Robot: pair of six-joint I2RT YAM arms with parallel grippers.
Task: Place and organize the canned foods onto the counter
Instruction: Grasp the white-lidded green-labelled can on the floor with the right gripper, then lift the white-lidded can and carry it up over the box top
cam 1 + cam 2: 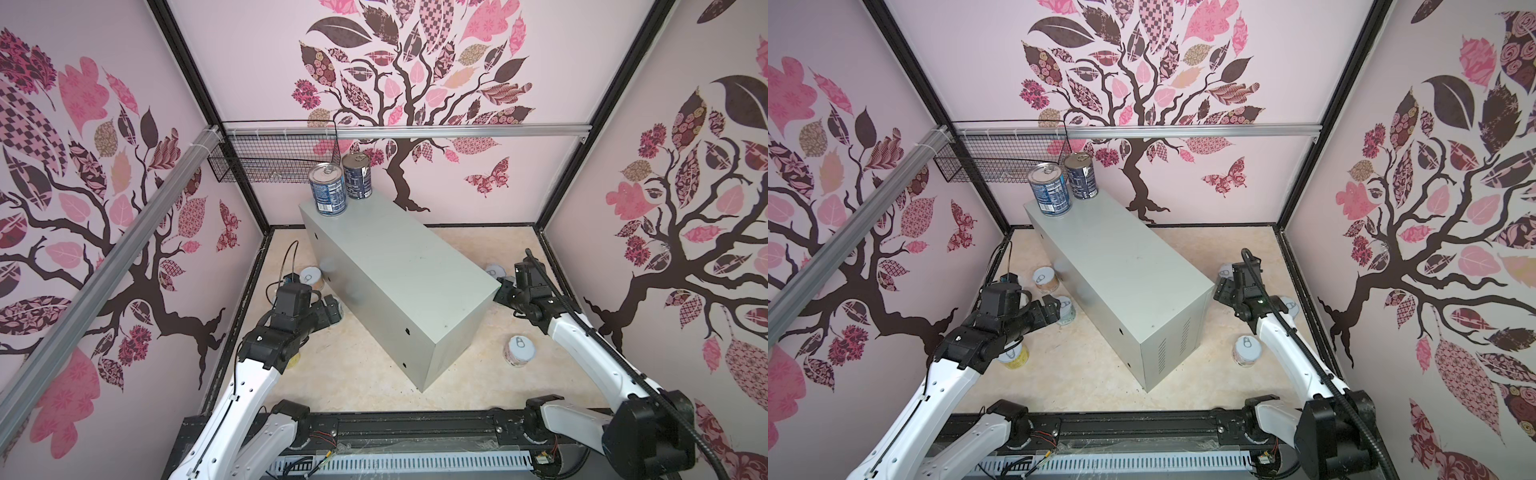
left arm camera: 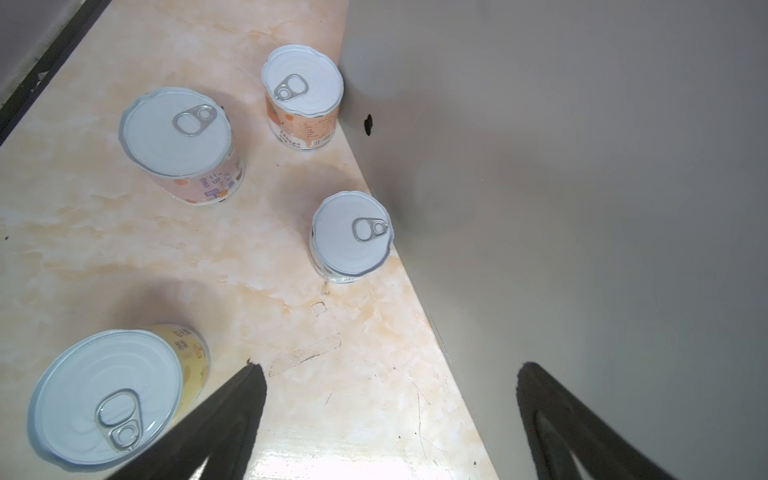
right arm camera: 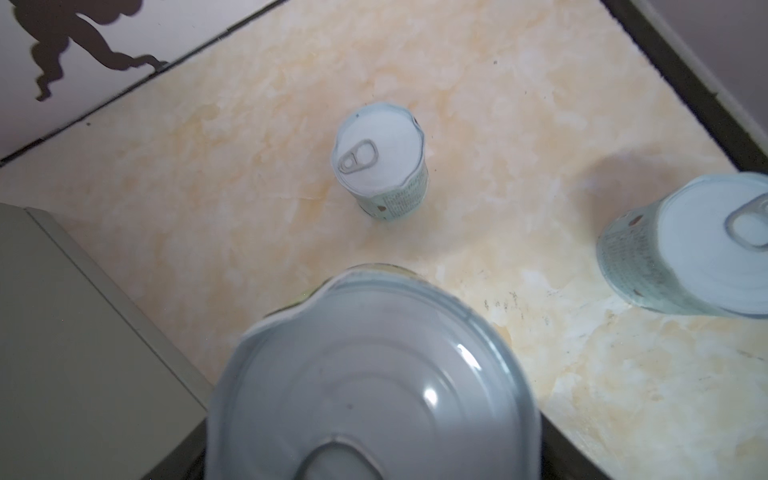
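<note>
Watching two blue cans (image 1: 327, 189) standing on our grey-green worktop (image 1: 399, 266), short cans (image 2: 176, 133) dotting the marbled floor (image 1: 365, 361) between tree-papered walls (image 1: 415, 83); our left hand (image 2: 390, 370) is hanging released, right hand (image 1: 1222, 294) is grasping a white-lidded can (image 3: 374, 374).

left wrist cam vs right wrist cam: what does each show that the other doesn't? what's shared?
Left wrist only: pink-labelled can, orange-labelled can, yellow-labelled can and a fourth can, all upright; left fingers open, empty.
Right wrist only: close-up can between the right fingers, apparently gripped; farther green-labelled can; nearer green-labelled can; wall decal.
Both: the counter and marbled floor.
</note>
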